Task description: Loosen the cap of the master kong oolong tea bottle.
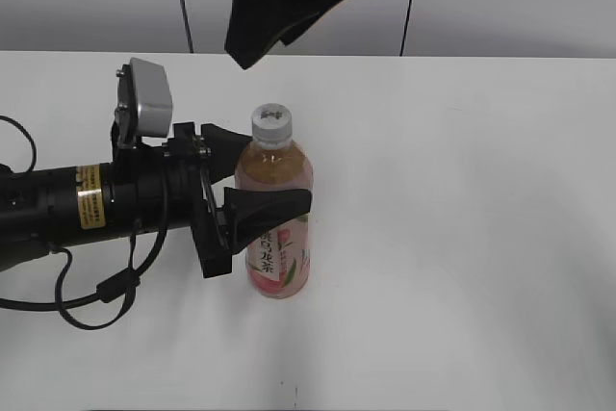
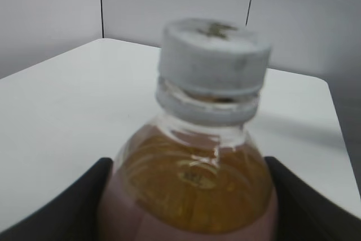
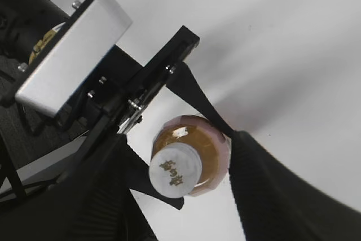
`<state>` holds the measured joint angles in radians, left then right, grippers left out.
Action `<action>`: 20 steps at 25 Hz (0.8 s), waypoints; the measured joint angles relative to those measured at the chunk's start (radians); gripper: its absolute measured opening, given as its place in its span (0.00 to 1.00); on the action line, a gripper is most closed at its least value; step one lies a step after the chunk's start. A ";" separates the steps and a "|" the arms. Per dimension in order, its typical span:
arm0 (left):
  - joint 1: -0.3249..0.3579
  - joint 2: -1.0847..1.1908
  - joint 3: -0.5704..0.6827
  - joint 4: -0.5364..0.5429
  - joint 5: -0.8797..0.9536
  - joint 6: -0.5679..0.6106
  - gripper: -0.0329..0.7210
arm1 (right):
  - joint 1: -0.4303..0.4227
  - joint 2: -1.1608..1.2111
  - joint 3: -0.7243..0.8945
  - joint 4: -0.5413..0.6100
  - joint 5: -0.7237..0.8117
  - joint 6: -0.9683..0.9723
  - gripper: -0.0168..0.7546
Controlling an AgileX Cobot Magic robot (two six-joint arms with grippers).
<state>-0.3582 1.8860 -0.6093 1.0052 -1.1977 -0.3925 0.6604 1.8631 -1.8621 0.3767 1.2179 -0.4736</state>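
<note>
Cap (image 1: 271, 118) sits on the upright master kong oolong tea bottle (image 1: 279, 238).
Our left gripper (image 1: 258, 175) clamps its body; our right gripper (image 3: 186, 196) hangs above, jaws spread.

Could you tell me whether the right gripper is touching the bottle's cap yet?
Apart. In the exterior view, the right gripper hangs above the cap with bare table top between them.

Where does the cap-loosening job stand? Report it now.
Done: the left gripper is clamped around the oolong tea bottle, holding it upright on the table. In hand: the right gripper hovers above the cap, fingers on either side in its wrist view, not gripping it. Left: grasping and twisting; the cap sits fully on the neck.
</note>
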 joint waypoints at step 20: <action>0.000 0.000 0.000 0.000 0.000 -0.001 0.66 | 0.112 0.014 0.000 -0.199 0.002 0.484 0.58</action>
<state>-0.3582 1.8860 -0.6093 1.0052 -1.1977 -0.3934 0.7728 1.8773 -1.8621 0.1773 1.2199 0.0109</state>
